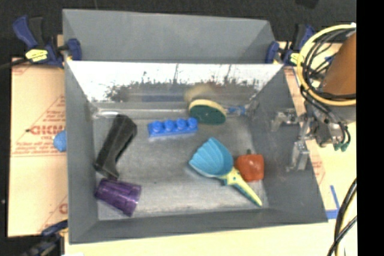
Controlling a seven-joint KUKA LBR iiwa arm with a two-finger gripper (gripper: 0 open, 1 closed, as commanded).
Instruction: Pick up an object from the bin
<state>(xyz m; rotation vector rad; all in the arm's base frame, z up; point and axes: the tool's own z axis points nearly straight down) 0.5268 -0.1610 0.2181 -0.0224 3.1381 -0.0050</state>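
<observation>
My gripper [290, 141] hangs over the bin's right sloping wall, its two metal fingers [298, 157] standing apart with nothing between them. Nearest to it, down on the bin floor to its left, lies a small orange-red block [252, 166]. Touching that block is a light blue scoop [210, 159] with a yellow handle [247, 190] that points toward the front right corner. A round green-faced brush [207, 112] lies at the back of the floor.
A blue studded brick [173, 127] lies left of centre. A black boot-shaped piece [116, 144] leans along the left side, and a purple cup [117, 195] lies on its side in the front left corner. The arm's cables loop at the right rim.
</observation>
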